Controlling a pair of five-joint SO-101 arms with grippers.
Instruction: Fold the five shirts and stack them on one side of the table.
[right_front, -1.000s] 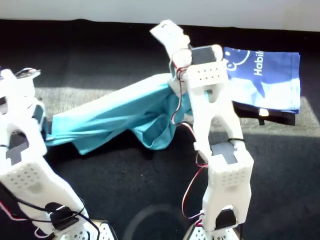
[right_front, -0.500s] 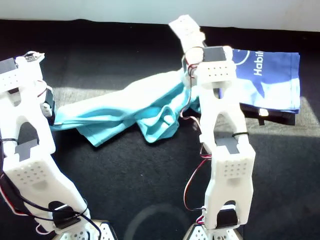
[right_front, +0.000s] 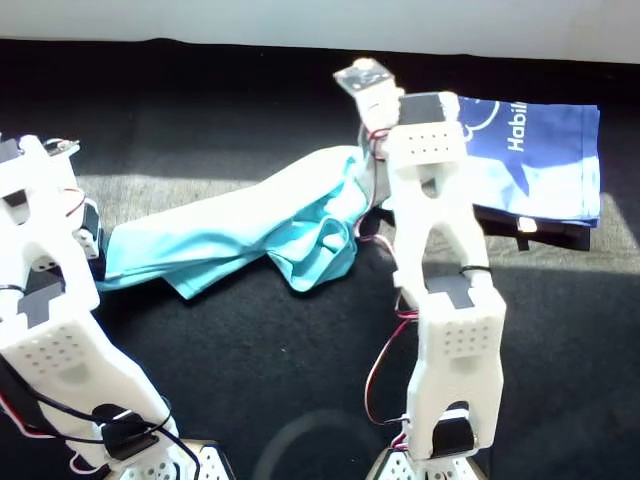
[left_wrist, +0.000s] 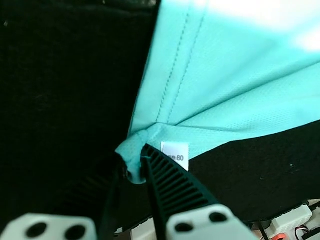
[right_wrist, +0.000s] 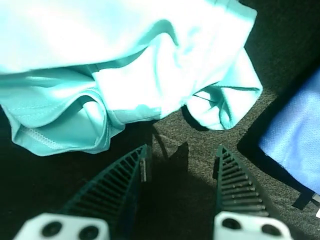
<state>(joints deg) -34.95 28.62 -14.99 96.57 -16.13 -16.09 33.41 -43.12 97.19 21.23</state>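
Already the right gripper (right_wrist: 182, 150) had let go, jaws apart — the teal shirt (right_front: 230, 235) slumped, unfolded — while the left gripper (left_wrist: 133, 164) kept pinching its corner.

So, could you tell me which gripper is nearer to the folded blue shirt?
Right. The right gripper is open close beside the blue shirt, between it and the teal shirt; the left gripper is much farther off, shut on the teal shirt's other end.
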